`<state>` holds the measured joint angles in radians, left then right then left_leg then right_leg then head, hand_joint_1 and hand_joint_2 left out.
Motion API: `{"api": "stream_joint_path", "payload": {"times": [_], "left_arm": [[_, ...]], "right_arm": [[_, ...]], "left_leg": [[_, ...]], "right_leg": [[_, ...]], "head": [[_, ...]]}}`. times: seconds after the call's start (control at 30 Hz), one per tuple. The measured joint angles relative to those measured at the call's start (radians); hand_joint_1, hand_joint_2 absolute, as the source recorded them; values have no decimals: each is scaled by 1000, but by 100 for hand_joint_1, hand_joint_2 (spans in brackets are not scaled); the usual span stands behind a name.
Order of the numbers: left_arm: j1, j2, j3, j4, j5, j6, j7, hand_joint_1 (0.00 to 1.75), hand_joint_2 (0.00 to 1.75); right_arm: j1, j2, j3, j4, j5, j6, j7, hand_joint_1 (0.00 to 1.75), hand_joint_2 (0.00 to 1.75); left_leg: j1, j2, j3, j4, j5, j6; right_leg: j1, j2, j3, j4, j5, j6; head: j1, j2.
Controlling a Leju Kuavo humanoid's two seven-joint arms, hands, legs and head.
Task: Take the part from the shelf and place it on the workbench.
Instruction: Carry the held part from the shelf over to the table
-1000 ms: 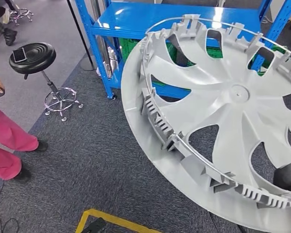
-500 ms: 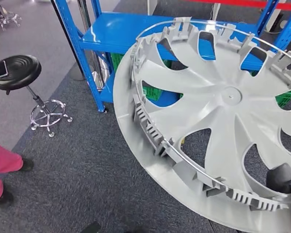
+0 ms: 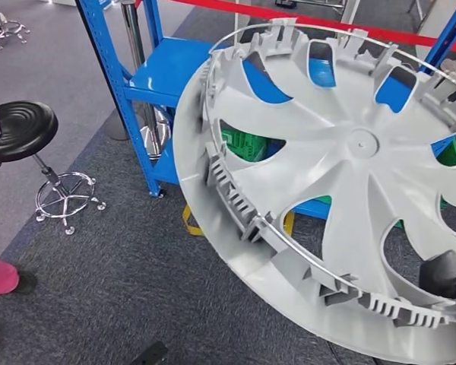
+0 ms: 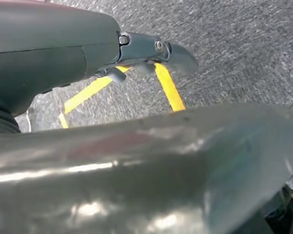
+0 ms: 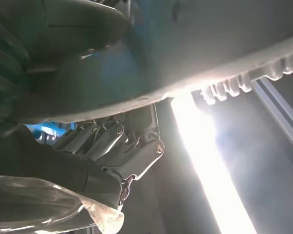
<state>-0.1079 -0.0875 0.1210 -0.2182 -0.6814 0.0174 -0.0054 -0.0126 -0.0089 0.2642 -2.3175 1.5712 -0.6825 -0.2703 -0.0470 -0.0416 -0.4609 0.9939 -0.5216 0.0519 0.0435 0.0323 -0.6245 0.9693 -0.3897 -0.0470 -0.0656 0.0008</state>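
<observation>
Right hand grips part at near rim; left hand grip unclear. Part off blue shelf, tilted: keep level, carry steady toward desk.

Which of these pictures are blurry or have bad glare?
Head view: evenly lit and fairly sharp on the hubcap. Left wrist view: the left hand's close surface is blurred, with soft streaks of reflected light. Right wrist view: dark and backlit, a blown-out white band, the right hand in shadow.
</observation>
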Motion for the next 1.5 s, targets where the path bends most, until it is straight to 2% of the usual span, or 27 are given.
{"api": "stream_joint_path", "payload": {"times": [0.03,0.07,0.13,0.17,0.2,0.23,0.27,0.3,0.33,0.37,0.4,0.43,0.47,0.5,0.6,0.73,0.8,0.87,0.97,1.03,1.5], "left_arm": [[-1,1,0,0,-1,2,-1,0,0],[-2,2,0,0,-1,4,-1,0,0],[-4,3,0,0,-3,9,-2,0,0],[-4,4,0,0,-4,13,-2,0,0],[-2,6,0,0,-6,16,-1,0,0],[0,7,0,0,-7,20,-1,0,0],[1,8,0,0,-9,23,0,0,0],[2,9,-1,0,-9,25,1,0,0],[2,7,-1,0,-10,26,1,0,0],[2,6,-1,0,-10,27,2,0,0],[3,5,-2,0,-10,29,3,0,0],[4,4,-2,0,-9,31,4,0,0],[6,5,-2,0,-9,33,5,0,0],[7,6,-2,0,-9,34,6,0,0],[8,7,-3,0,-9,34,5,0,0],[7,7,-3,0,-6,34,5,0,0],[7,8,-3,0,-4,34,5,0,0],[6,9,-2,0,-2,34,5,0,0],[6,11,-2,0,-2,34,5,0,0],[6,13,-2,0,-2,34,4,0,0],[5,14,-2,0,9,33,1,0,0]], "right_arm": [[-1,0,1,0,0,0,1,175,175],[-1,0,3,0,0,0,3,175,175],[-3,0,4,0,0,0,7,175,175],[-2,0,5,0,0,0,9,175,175],[-1,0,5,0,0,0,11,175,175],[1,0,5,0,0,0,13,175,175],[2,0,5,0,0,0,15,175,175],[3,0,5,0,0,0,18,175,175],[4,0,5,0,0,0,20,175,175],[4,0,5,0,0,0,21,175,175],[4,0,5,-1,0,0,22,175,175],[6,-1,5,-1,0,0,23,175,175],[9,-1,5,-2,0,0,25,175,175],[11,-2,6,-2,0,0,28,175,175],[14,-3,7,-2,0,0,38,175,175],[14,-4,11,-2,0,0,49,175,175],[14,-6,13,-2,0,0,57,175,175],[14,-8,14,-1,0,0,65,175,175],[14,-9,15,1,0,0,73,175,175],[14,-10,17,3,0,0,77,175,175],[16,-19,24,11,0,0,86,175,175]], "left_leg": [[0,3,-5,16,-11,-5],[3,7,-18,46,-35,-12],[21,16,-76,152,-101,-34],[33,19,-108,204,-125,-46],[45,21,-131,233,-131,-58],[58,23,-137,227,-115,-71],[70,25,-128,186,-78,-86],[83,26,-108,123,-33,-103],[90,24,-93,68,-7,-117],[93,25,-84,33,2,-120],[92,26,-82,19,5,-114],[88,27,-87,22,0,-101],[87,29,-88,24,7,-88],[86,28,-88,25,18,-81],[83,26,-91,25,21,-76],[77,26,-91,26,17,-65],[73,26,-91,26,15,-60],[70,26,-91,27,13,-57],[67,26,-91,27,12,-55],[66,26,-91,27,12,-55],[68,26,-90,26,14,-59]], "right_leg": [[-5,-3,11,-11,2,0],[-11,-6,20,-19,3,0],[-21,-11,28,-24,-3,1],[-25,-13,28,-23,-7,5],[-31,-14,29,-21,-11,11],[-39,-14,29,-17,-17,18],[-47,-14,30,-11,-23,28],[-56,-15,31,-1,-31,40],[-63,-16,30,11,-39,52],[-67,-16,26,22,-45,63],[-69,-16,22,31,-51,72],[-70,-16,19,37,-56,77],[-70,-16,16,40,-59,77],[-70,-16,17,40,-58,73],[-71,-16,20,34,-50,54],[-73,-17,23,26,-47,52],[-75,-19,24,24,-49,54],[-78,-20,24,23,-51,67],[-83,-20,24,22,-54,98],[-84,-20,23,22,-56,105],[-82,-21,13,39,-61,105]], "head": [[-2,0],[-3,0],[-6,0],[-6,0],[-6,0],[-6,0],[-6,0],[-6,0],[-8,0],[-9,0],[-10,0],[-11,0],[-10,0],[-8,0],[-6,0],[-6,0],[-7,0],[-7,0],[-7,0],[-7,0],[-7,0]]}}
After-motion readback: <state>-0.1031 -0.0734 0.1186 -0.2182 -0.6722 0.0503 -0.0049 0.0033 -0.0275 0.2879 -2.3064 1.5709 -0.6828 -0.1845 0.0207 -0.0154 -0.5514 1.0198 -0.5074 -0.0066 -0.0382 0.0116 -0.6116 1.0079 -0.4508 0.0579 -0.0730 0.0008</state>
